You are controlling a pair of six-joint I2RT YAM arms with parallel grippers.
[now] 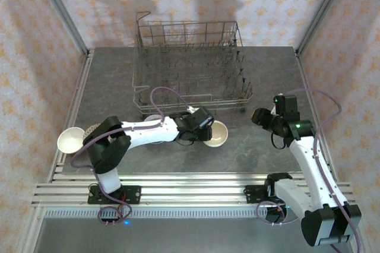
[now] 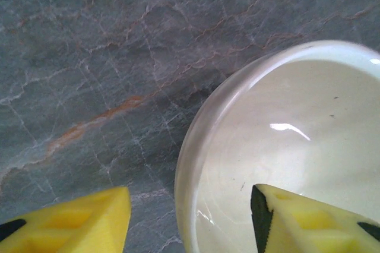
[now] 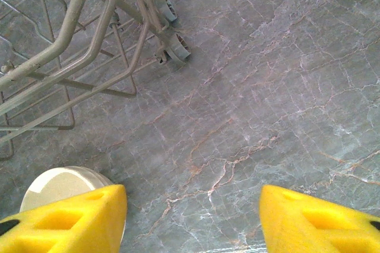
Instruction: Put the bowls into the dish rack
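Note:
A plain cream bowl (image 1: 218, 133) sits on the grey stone table just in front of the wire dish rack (image 1: 190, 66). My left gripper (image 1: 206, 129) is open over its left rim. In the left wrist view the gripper (image 2: 190, 223) straddles the rim of the bowl (image 2: 297, 140), one yellow finger (image 2: 314, 223) inside it and the other over the table. My right gripper (image 1: 260, 116) hangs open over bare table to the rack's right. In the right wrist view this gripper (image 3: 193, 217) holds nothing; the bowl (image 3: 56, 184) peeks out behind its left finger and the rack's corner (image 3: 77, 39) fills the upper left.
Another cream bowl (image 1: 70, 140) rests at the table's far left edge, with a speckled bowl (image 1: 92, 129) beside it, partly hidden by the left arm. More pale bowl edges (image 1: 155, 119) show under the left forearm. The rack's small wheels (image 3: 178, 48) stand close to my right gripper.

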